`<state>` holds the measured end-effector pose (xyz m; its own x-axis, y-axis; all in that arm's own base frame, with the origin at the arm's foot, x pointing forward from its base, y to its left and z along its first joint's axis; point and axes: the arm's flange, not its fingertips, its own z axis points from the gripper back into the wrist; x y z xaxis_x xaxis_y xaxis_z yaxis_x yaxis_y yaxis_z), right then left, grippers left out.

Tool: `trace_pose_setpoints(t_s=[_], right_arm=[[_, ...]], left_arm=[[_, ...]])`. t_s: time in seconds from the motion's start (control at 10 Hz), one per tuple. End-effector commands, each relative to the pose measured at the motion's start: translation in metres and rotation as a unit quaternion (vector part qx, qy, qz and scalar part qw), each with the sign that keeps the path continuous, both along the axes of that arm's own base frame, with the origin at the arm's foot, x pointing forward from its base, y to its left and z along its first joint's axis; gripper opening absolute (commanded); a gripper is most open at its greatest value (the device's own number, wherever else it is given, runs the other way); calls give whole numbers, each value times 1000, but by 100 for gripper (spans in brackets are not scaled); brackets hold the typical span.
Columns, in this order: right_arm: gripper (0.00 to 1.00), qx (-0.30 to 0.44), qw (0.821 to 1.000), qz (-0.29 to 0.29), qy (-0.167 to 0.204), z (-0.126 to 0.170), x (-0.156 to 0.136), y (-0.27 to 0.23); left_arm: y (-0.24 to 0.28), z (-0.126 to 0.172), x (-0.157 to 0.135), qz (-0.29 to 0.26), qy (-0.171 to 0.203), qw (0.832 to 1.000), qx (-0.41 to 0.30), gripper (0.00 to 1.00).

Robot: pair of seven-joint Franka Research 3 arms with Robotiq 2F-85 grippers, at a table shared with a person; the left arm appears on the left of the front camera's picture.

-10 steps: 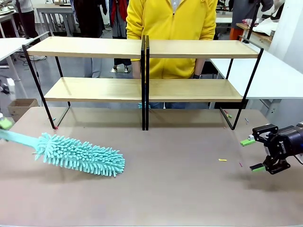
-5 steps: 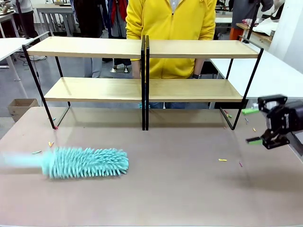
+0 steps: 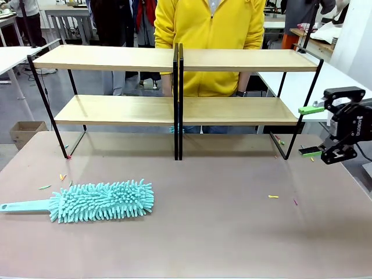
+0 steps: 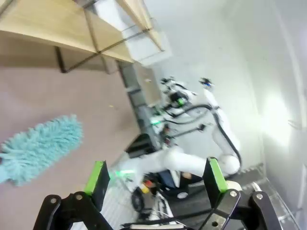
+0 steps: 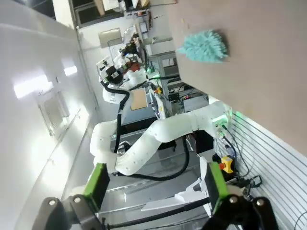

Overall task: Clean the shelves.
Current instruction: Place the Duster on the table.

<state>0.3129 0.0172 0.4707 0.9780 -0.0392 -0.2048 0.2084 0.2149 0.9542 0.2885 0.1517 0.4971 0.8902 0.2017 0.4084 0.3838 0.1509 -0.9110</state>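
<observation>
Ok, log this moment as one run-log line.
duster: flat on table, nothing touching it | left gripper: open, empty | right gripper: open, empty, beside shelves | shelves: bare

I can make out some small white letters on the black body of the right gripper (image 3: 310,131), but they are too tiny and blurry for me to read. I can't read any other words, numbers or signs.
</observation>
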Motion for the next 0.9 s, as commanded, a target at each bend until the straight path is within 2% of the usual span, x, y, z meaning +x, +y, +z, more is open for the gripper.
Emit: trace_pose_setpoints(t_s=[0.0, 0.1, 0.2, 0.3, 0.4, 0.8], right_arm=[[100, 28, 1000, -4, -12, 14, -6, -11], [100, 53, 998, -3, -15, 21, -14, -22], [100, 71, 997, -10, -35, 35, -32, -33], [100, 57, 994, -40, -85, 53, -55, -49], [100, 41, 999, -1, -20, 21, -16, -21], [100, 41, 999, -1, -20, 21, -16, -21]], left_arm=[[-7, -2, -10, -39, 5, 997, -61, 100], [-11, -4, -12, -61, 2, 996, -64, 100], [-13, -7, -14, -75, 8, 995, -63, 100], [-13, -1, -11, -51, 0, 998, -43, 100], [-13, -1, -11, -51, 0, 998, -43, 100], [-13, -1, -11, -51, 0, 998, -43, 100]])
